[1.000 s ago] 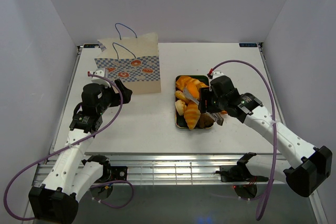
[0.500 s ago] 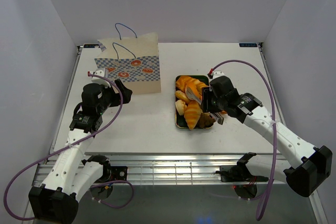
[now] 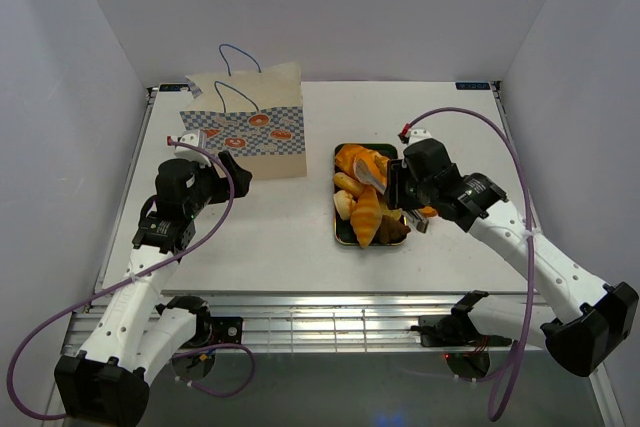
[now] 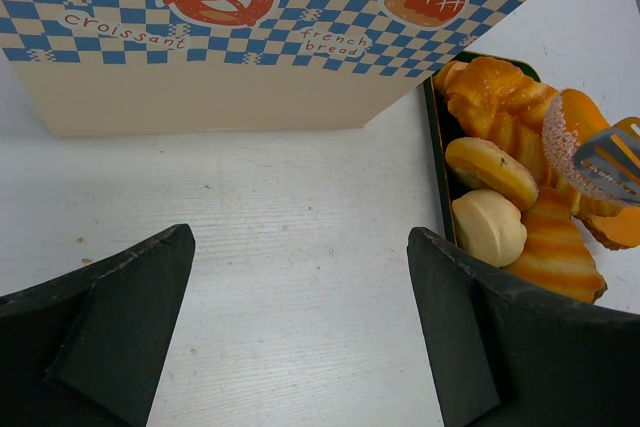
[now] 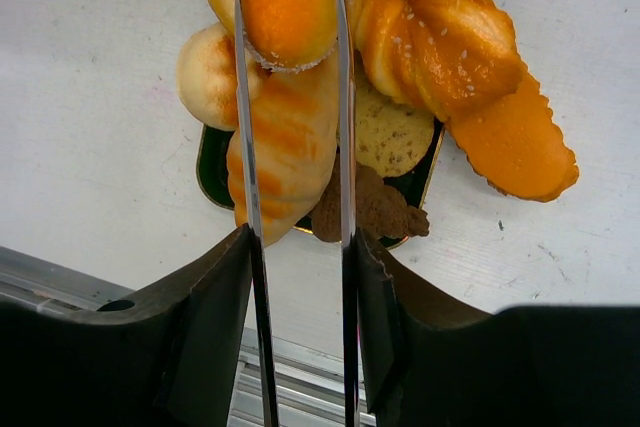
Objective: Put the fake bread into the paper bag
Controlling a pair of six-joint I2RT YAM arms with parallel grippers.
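Tongs [image 5: 345, 147] squeezed in the right claw [image 5: 300, 267], arm bent over the tray [image 5: 210, 177], pinch orange bread [image 5: 290, 2] — left claw [image 4: 300, 287] gapes empty.

The glossy orange toy loaf [image 5: 288, 2] between the thin metal tongs [image 5: 343, 127] runs off the right wrist view's top edge.

**Layout.** On the table [image 3: 300, 247], the bag [image 3: 250, 137] stands at the rear left. The tray [image 3: 341, 236] lies to its right, near the centre and well apart from it. The bread [image 3: 365, 202] is heaped in the tray, with one piece [image 5: 510, 147] reaching over its right edge. The tongs [image 5: 345, 147] are above the tray, with a roll [image 5: 288, 2] between their blades.
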